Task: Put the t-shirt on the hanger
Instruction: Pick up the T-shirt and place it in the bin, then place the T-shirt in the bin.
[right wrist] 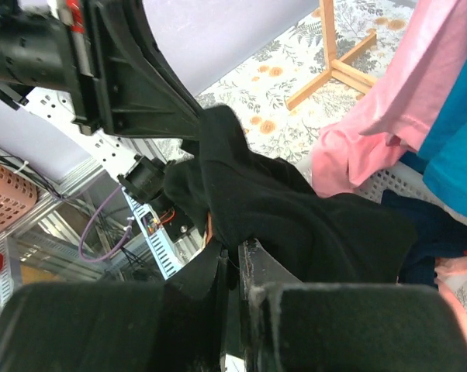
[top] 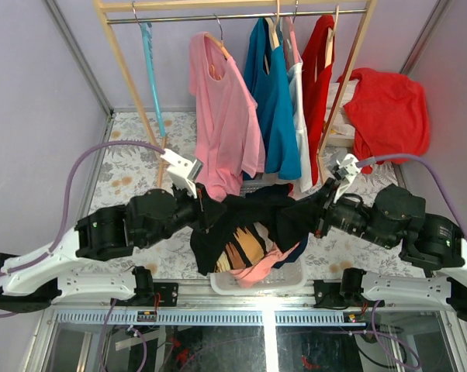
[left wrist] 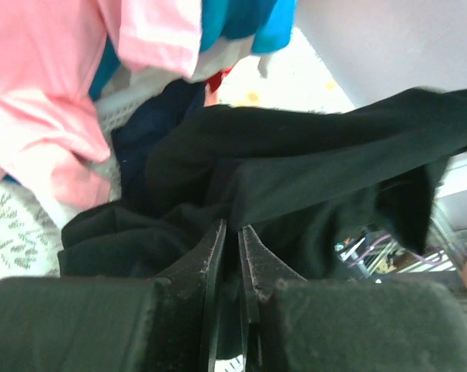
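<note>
The black t-shirt (top: 253,211) with a tan print (top: 247,246) hangs stretched between both grippers above a white basket. My left gripper (top: 205,206) is shut on its left end; in the left wrist view the fingers (left wrist: 215,256) pinch black cloth (left wrist: 295,163). My right gripper (top: 317,208) is shut on its right end; in the right wrist view black cloth (right wrist: 272,201) bunches over the fingertips (right wrist: 253,256). The light blue hanger (top: 150,66) hangs on the rail at the back left, apart from both grippers.
A wooden rack (top: 125,58) carries a pink shirt (top: 222,116), a blue one (top: 274,101), a white one and a red one (top: 319,62). A red garment (top: 389,108) lies at the right. The white basket (top: 257,277) holds pink and dark navy clothes.
</note>
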